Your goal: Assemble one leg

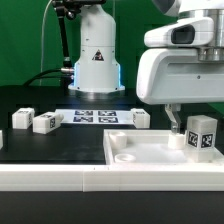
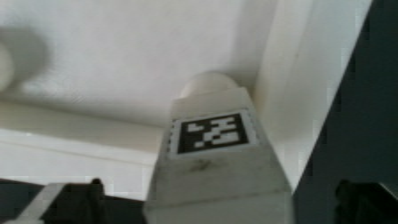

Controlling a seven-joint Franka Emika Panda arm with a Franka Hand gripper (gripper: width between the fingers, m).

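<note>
So the leg (image 1: 202, 134) is standing upright at the panel's (image 1: 150, 152) front corner on the exterior view's right, long axis straight up and down, tags facing out. The gripper (image 1: 172, 118) hangs just beside it, toward the exterior view's left, with one thin finger (image 1: 171, 117) showing below the white wrist housing. Honestly can't tell from here how far it's open or whether it's pinching the leg. The wrist view doesn't settle it either: the leg (image 2: 217, 150) fills the middle with its tag up front and the panel (image 2: 125, 70) behind, and the dark bits at the lower corners might be fingers. My read: the leg sits right under the wrist, axis roughly in line with the fingers, so whatever comes next is a vertical move. Spare legs (image 1: 47, 122) lie along the table's far-left side, near the marker board (image 1: 96, 116).
</note>
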